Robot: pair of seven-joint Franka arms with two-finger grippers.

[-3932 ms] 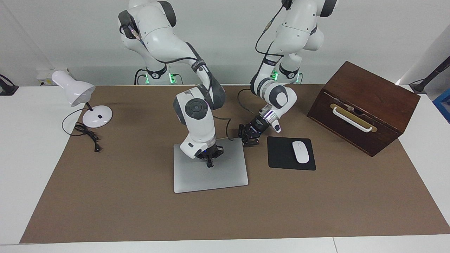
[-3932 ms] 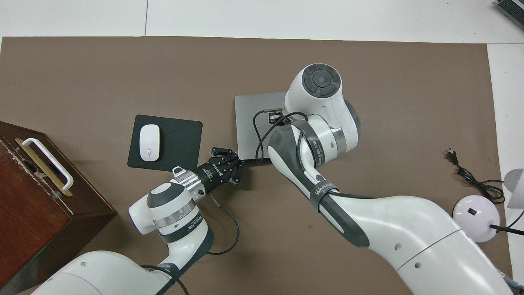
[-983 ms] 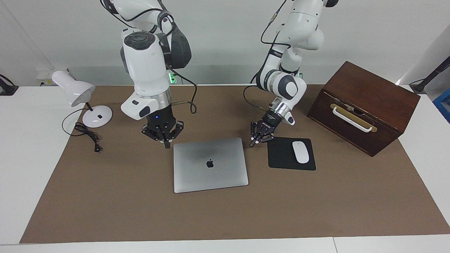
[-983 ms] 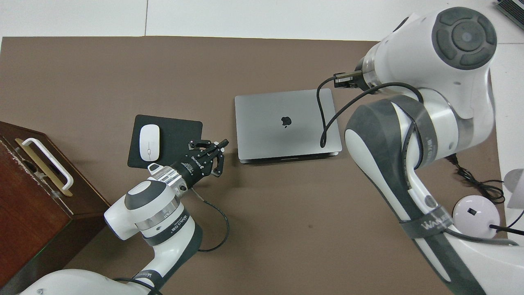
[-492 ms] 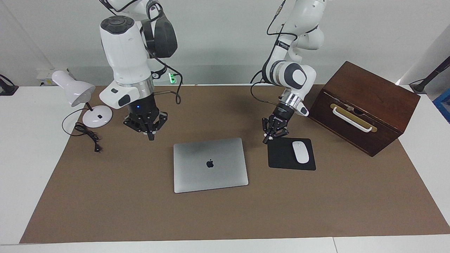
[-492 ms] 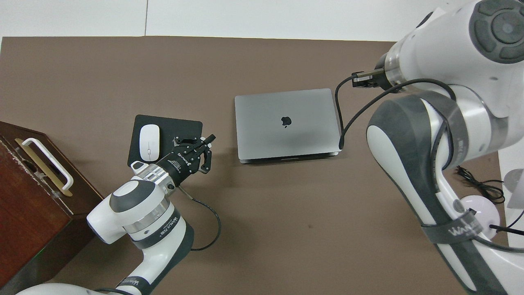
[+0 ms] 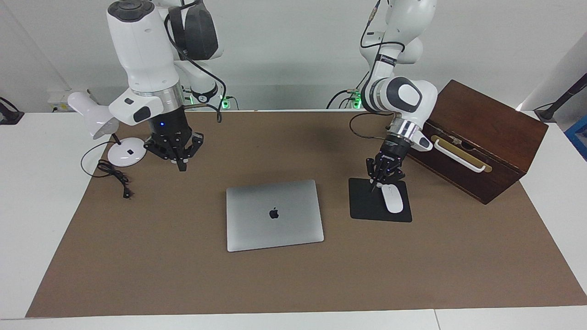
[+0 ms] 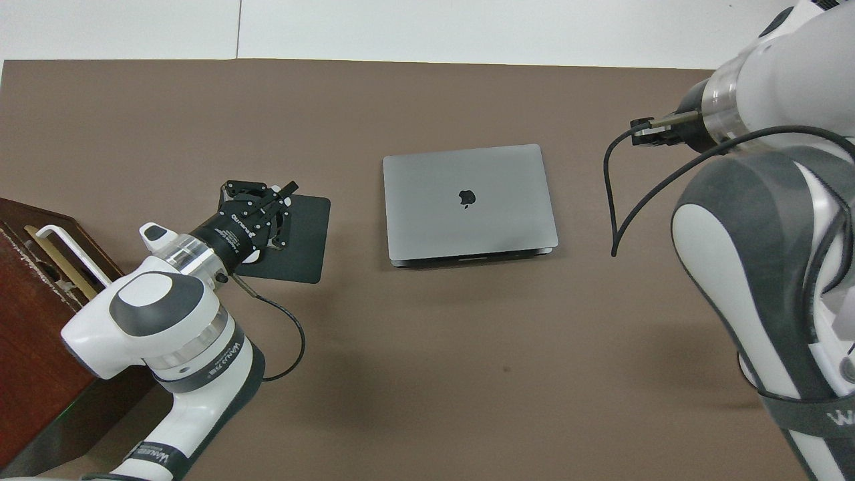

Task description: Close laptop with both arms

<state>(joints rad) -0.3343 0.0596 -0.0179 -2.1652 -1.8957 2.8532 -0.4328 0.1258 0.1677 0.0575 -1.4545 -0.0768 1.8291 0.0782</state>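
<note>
The silver-grey laptop (image 7: 274,214) (image 8: 467,200) lies closed and flat on the brown mat, its dark logo facing up. Nothing touches it. My right gripper (image 7: 182,167) hangs shut and empty over the mat, between the laptop and the lamp base; in the overhead view its arm partly hides it. My left gripper (image 7: 373,187) (image 8: 288,189) is shut and empty too. It points slantwise over the black mouse pad (image 7: 367,206) (image 8: 304,234), well above the white mouse (image 7: 392,198).
A dark wooden box (image 7: 481,137) (image 8: 27,321) with a white handle stands at the left arm's end of the table. A white desk lamp (image 7: 98,120) with its round base (image 7: 126,152) and a coiled black cable (image 7: 114,176) stands at the right arm's end.
Both arms have drawn away from the closed laptop, each toward its own end of the table. The left gripper now hangs over the mouse pad, the right one near the lamp base. The laptop has stayed still.
</note>
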